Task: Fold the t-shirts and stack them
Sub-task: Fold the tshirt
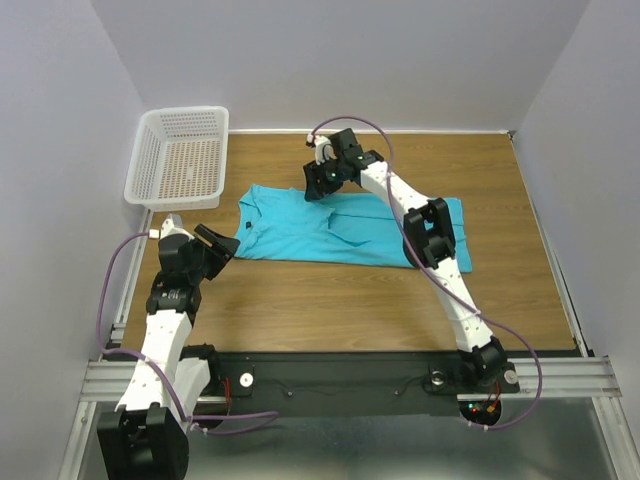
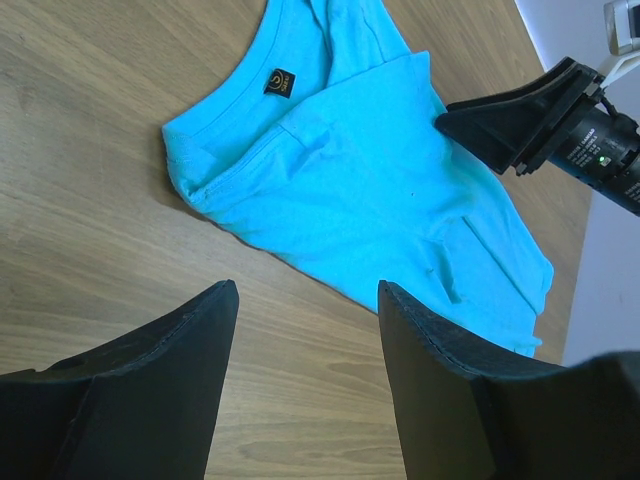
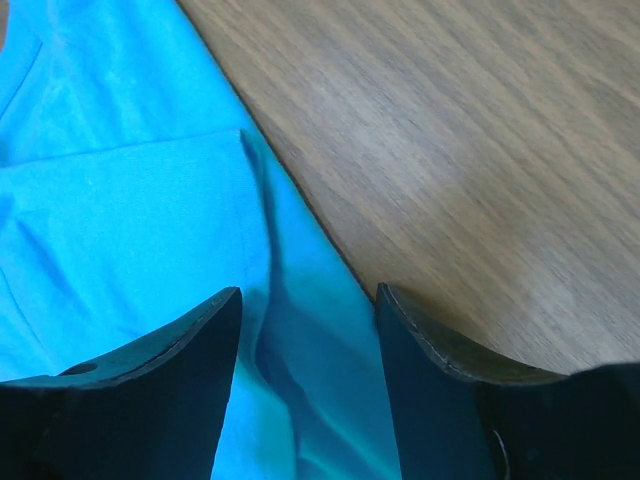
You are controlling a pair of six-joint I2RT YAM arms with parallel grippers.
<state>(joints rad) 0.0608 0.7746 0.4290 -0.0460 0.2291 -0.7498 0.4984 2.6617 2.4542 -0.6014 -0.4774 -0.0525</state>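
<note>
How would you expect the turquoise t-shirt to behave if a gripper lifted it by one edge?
Probably floppy: the t-shirt lies flat with soft creases, so it would likely sag from one pinch. It looks thin, so it is probably light. Pushed, it may bunch on the wooden table.

T-shirt (image 1: 300,228) lies on the table (image 1: 330,300); basket (image 1: 143,160) behind it, leftward.
</note>
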